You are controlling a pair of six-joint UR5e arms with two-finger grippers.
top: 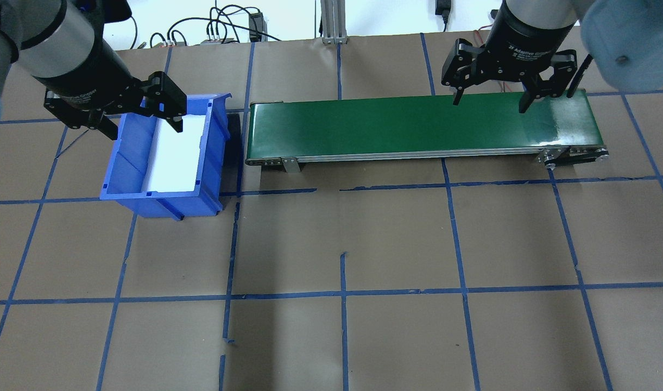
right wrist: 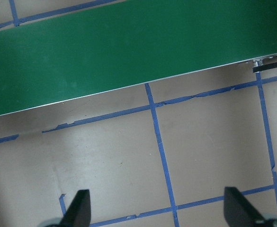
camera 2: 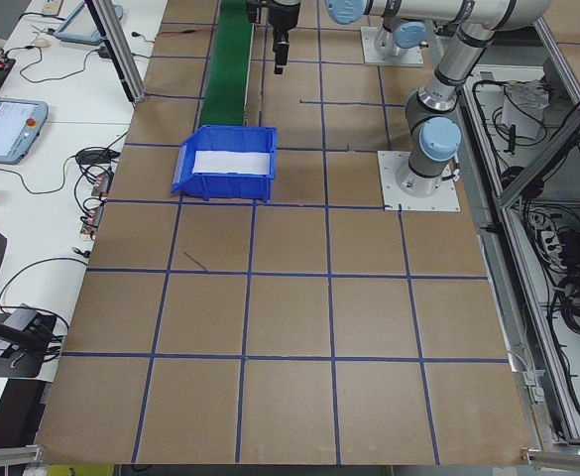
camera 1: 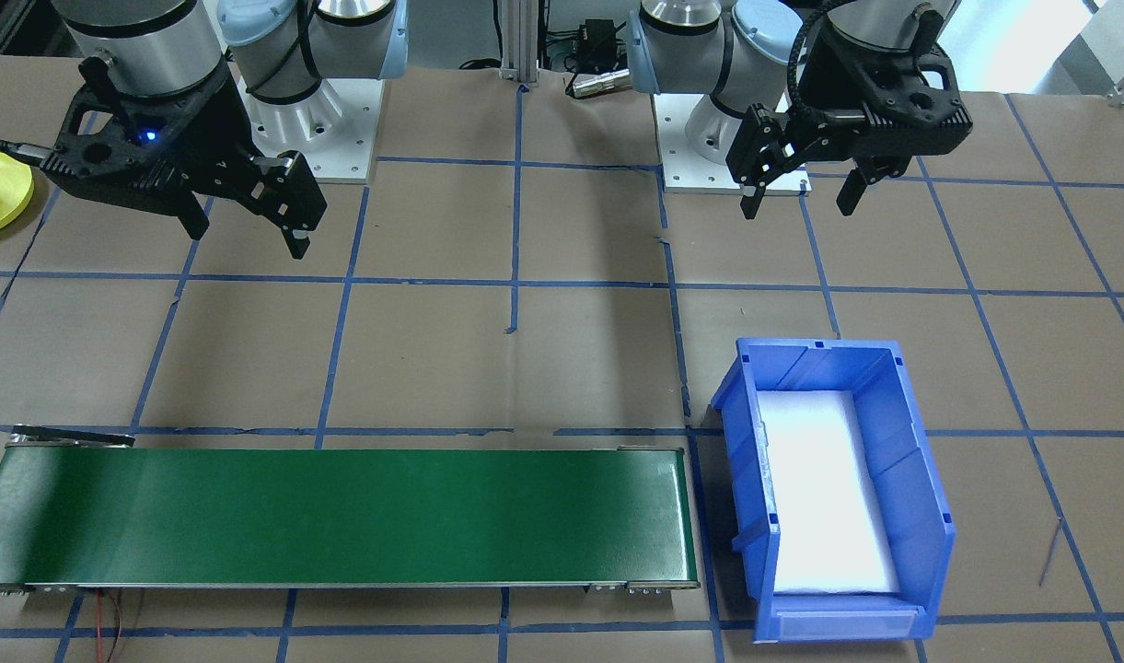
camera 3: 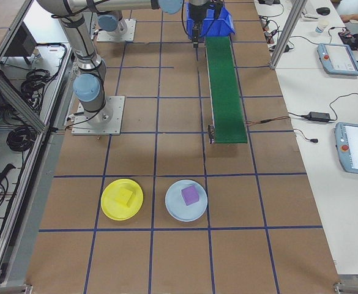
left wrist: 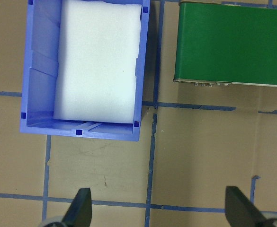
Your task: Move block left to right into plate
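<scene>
so the yellow plate [camera 3: 122, 199] sits flat on the table near the robot's right end, with one yellow block [camera 3: 125, 196] lying in it, edges turned well off the tape grid. the block looks about cube shaped, so there's no real long axis to call. just beside it is a second, pale blue plate [camera 3: 186, 201] holding one purple block [camera 3: 191, 195], turned a bit off the grid. that makes two plates and two blocks, one block per plate.

there's one green belt [camera 1: 341, 516], running lengthwise along the far side of the table from the robot, with nothing on it, and one blue bin [camera 1: 833, 488] at its left end, long axis crossways to the belt, with white foam [camera 1: 824, 493] in the bottom.

left gripper [top: 138, 118] hangs over the bin's edge, fingers spread wide, nothing in them. right gripper [top: 490, 100] hovers over the table on the robot's side of the belt, also wide open and empty.
</scene>
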